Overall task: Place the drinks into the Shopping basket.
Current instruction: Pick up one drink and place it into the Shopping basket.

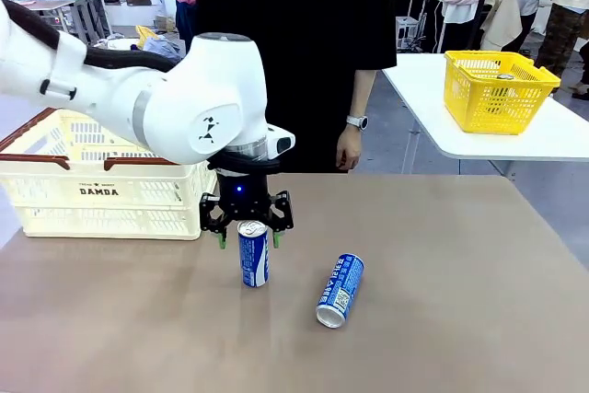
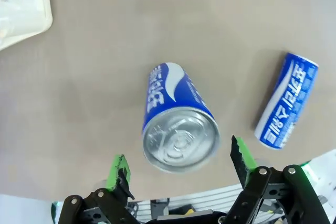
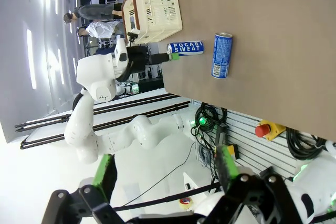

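Straddling the upright blue can (image 1: 254, 255) just right of the Shopping basket (image 1: 101, 192), the left jaws stood wide, seemingly poised to close on it, while a second can (image 1: 340, 290) lay farther right on the table (image 1: 460, 319).

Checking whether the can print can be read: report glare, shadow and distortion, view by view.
Front view: even light, soft shadows beside the upright can and the lying can, print sharp but small. Left wrist view: wide-angle bulge, sheen on the upright can's silver top, no blur. Right wrist view: rolled sideways, washed-out bright area at left, POCARI SWEAT legible.
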`<state>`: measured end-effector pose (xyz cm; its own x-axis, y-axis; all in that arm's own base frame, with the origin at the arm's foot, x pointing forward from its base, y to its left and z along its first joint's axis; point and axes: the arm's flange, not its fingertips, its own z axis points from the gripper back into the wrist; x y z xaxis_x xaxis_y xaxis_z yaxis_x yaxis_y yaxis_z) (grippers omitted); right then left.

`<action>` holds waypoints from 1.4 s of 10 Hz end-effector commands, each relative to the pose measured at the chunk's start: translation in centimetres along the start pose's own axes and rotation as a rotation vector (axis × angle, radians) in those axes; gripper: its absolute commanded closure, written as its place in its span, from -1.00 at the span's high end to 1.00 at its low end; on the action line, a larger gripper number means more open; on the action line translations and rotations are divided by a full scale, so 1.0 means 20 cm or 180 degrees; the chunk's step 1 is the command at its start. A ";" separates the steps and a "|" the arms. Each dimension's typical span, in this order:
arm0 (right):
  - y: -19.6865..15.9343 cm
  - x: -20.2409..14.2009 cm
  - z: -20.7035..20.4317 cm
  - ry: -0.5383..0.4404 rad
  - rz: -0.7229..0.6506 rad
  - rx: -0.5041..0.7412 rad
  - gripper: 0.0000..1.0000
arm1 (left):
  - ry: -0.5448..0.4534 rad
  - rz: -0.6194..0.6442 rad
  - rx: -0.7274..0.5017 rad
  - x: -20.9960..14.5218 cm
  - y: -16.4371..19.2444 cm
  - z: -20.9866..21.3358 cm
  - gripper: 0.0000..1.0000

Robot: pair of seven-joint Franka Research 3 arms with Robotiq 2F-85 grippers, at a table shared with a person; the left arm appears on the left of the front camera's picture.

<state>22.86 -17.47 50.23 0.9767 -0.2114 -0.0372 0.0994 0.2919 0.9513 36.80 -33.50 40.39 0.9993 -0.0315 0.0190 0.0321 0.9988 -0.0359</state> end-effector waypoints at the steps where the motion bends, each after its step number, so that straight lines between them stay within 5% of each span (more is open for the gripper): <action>1: 0.00 -0.01 0.02 0.0029 0.0045 -0.0034 1.00 | 0.0004 0.0095 0.0077 0.02 0.00 0.01 1.00; 14: 0.00 -0.01 0.02 0.0029 0.0045 -0.0034 1.00 | -0.0303 -0.0087 0.0202 0.03 -0.06 -0.15 1.00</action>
<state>22.85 -17.46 50.23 0.9767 -0.2113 -0.0373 0.0995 0.2917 0.9513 37.45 -34.37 37.92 0.9922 -0.0865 0.0895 0.0859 0.9963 0.0105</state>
